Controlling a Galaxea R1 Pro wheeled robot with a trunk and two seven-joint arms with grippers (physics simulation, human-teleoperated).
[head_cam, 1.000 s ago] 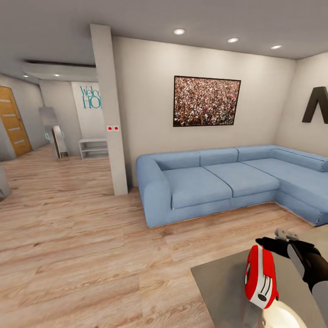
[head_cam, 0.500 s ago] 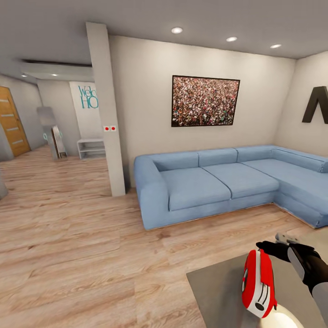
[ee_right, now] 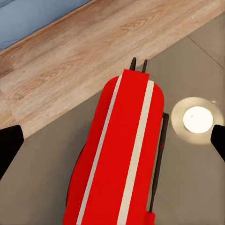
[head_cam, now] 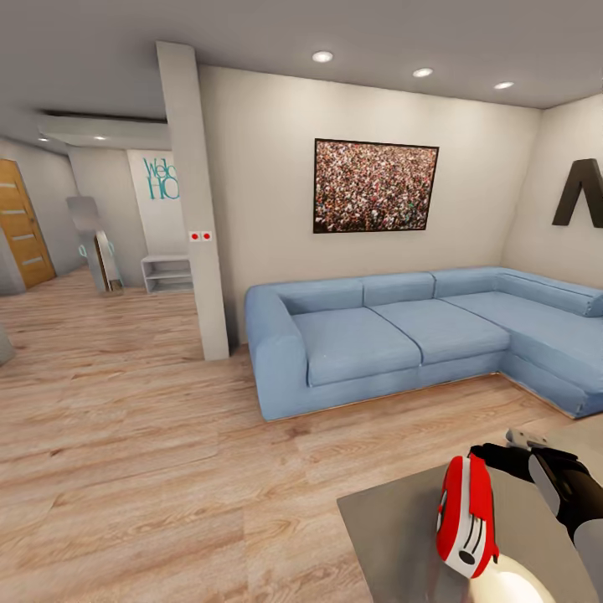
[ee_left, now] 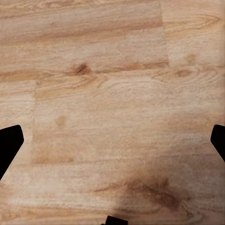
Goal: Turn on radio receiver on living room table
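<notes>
Radio standing still on table; right gripper hovering behind it, jaws spread; left gripper released. Probably not switched on yet.

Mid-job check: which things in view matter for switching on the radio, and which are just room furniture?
Job:
- radio receiver, red, standing on the table
- table, glossy grey top
- right gripper, close behind the radio

Just there:
- blue sofa
- crowd picture
- pillar
- wooden door
- white shelf
</notes>
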